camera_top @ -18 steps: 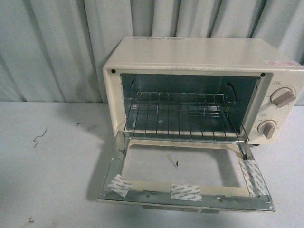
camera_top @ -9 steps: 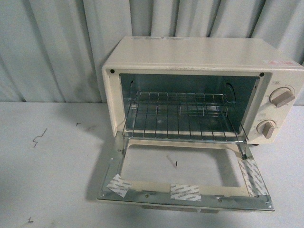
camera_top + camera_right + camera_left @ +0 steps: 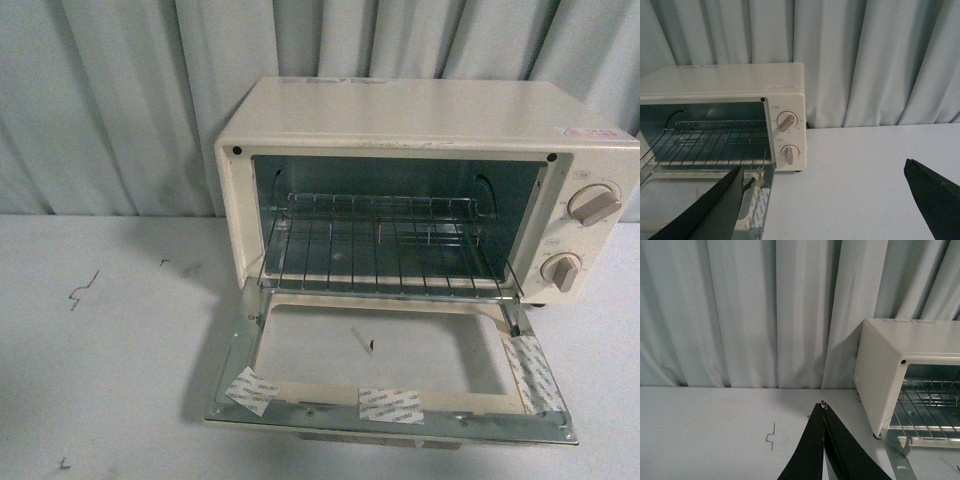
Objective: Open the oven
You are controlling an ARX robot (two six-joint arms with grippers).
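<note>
— How is the oven (image 3: 430, 190) looking?
— It's sitting at the table's (image 3: 110, 350) back right, cream, door (image 3: 395, 375) lying flat open, wire rack (image 3: 385, 245) showing.
— Pincers?
— Left gripper (image 3: 823, 407) is pinching closed on nothing; right gripper (image 3: 825, 197) is gaping wide. Pale curtains (image 3: 120, 100) are hanging behind.

Oven (image 3: 430, 115) body looked like smooth cream painted metal, semi-matt. Wire rack (image 3: 385, 245) was shiny bare metal; door (image 3: 390, 375) frame edge bright metal, with paper-like patterned tape patches. Worktop (image 3: 110, 340) matt white, scuffed. Curtain (image 3: 120, 90) was soft pleated cloth.
</note>
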